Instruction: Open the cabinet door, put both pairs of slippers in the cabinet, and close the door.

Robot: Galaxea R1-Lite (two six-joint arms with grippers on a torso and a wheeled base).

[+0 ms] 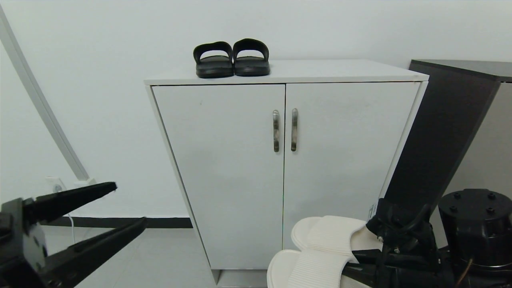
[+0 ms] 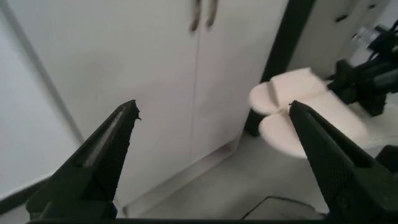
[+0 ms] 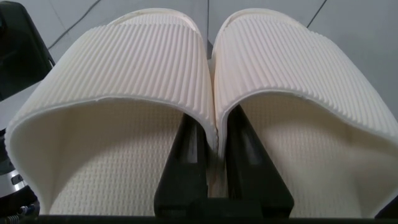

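The white cabinet point(image 1: 224, 168) has both doors closed, with two metal handles point(image 1: 285, 130) side by side at the centre seam. A pair of black slippers point(image 1: 232, 59) stands on its top, left of the middle. A pair of cream ribbed slippers point(image 1: 320, 248) is held low in front of the right door. My right gripper point(image 3: 216, 134) is shut on their two touching inner walls, one finger inside each slipper. My left gripper point(image 1: 130, 204) hangs open and empty at the lower left, away from the cabinet. In the left wrist view the open left gripper point(image 2: 212, 109) faces the cabinet's lower doors and the cream slippers point(image 2: 280, 93).
A dark grey cabinet point(image 1: 440, 132) stands against the white cabinet's right side. A grey conduit point(image 1: 40, 100) slants down the wall at left to an outlet point(image 1: 56, 185). Grey floor point(image 1: 160, 256) lies open to the left of the cabinet.
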